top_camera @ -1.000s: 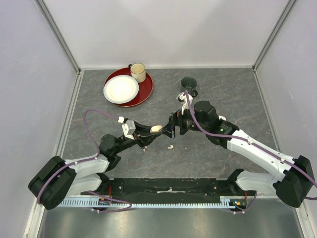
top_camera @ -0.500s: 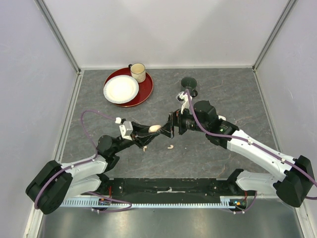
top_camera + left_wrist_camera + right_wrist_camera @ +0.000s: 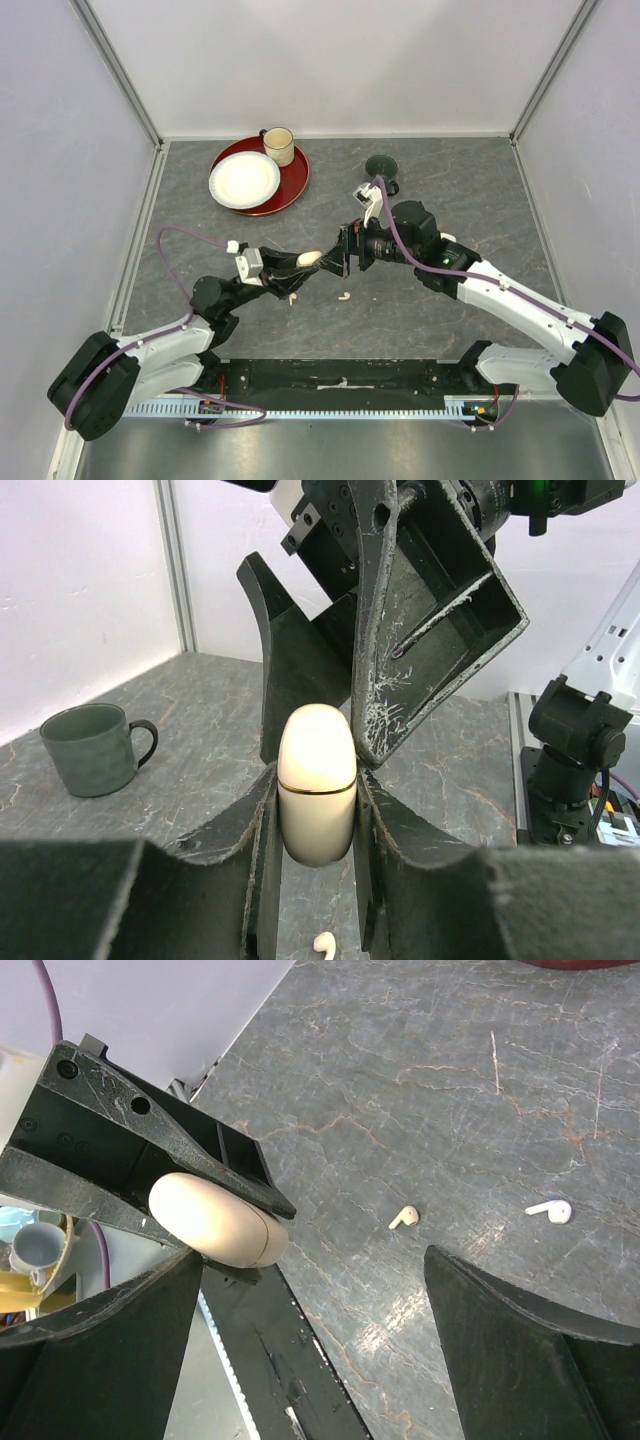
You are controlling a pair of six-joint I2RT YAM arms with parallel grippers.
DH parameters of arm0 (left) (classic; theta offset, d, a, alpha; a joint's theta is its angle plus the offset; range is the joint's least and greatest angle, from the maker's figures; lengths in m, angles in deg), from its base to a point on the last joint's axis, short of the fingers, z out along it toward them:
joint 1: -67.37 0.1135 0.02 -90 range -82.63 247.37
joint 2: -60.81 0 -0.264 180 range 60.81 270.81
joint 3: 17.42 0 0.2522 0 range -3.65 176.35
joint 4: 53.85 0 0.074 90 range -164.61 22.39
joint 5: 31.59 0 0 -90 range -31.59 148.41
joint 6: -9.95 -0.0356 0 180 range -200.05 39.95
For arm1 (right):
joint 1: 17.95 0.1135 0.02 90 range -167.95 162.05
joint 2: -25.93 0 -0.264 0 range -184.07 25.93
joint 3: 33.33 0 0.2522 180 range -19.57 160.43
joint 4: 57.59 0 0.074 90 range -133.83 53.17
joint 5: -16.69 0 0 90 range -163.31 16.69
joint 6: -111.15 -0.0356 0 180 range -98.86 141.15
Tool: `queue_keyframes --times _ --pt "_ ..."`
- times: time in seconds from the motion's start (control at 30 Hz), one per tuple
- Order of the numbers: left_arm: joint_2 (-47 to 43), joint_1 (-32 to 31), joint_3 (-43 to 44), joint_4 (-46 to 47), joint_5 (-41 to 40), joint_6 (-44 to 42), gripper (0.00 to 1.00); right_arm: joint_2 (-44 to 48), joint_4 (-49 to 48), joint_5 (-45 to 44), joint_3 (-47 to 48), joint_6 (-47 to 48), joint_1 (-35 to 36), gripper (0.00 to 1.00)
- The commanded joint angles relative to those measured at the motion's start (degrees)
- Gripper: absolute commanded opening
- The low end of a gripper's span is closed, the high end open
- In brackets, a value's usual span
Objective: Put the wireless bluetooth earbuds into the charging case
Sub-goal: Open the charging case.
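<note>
Left of centre in the top view, my left gripper (image 3: pixel 305 262) is clamped on the cream charging case (image 3: pixel 317 780), lid shut, with one earbud (image 3: pixel 292 298) and a second earbud (image 3: pixel 344 295) on the surface (image 3: pixel 450 190) just below. To its right, my right gripper (image 3: pixel 343 252) is spread wide, a finger at the lid. I judge we're opening it, which calls for prying without twisting the case loose.

Cream-peach charging case (image 3: pixel 317 785) against a dark grey table (image 3: pixel 480 200) veined in pale tan.
The case carries a thin gold band round its middle. Other colours: a pale peach earbud (image 3: pixel 404 1217), a white earbud (image 3: pixel 550 1210), a dark green mug (image 3: pixel 95 748), a cream mug (image 3: pixel 279 146), a white plate (image 3: pixel 244 180), a deep red tray (image 3: pixel 295 180).
</note>
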Motion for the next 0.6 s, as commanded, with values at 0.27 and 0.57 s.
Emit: queue_keyframes --times 0.27,0.57 --pt "-2.76 -0.93 -0.57 7.38 4.92 -3.37 0.02 -1.13 -6.42 -3.81 3.30 -1.61 -0.59 0.98" --pt "-3.11 -0.93 -0.93 7.03 4.74 -3.55 0.02 -1.22 -7.04 -3.20 3.30 -2.32 -0.85 0.98"
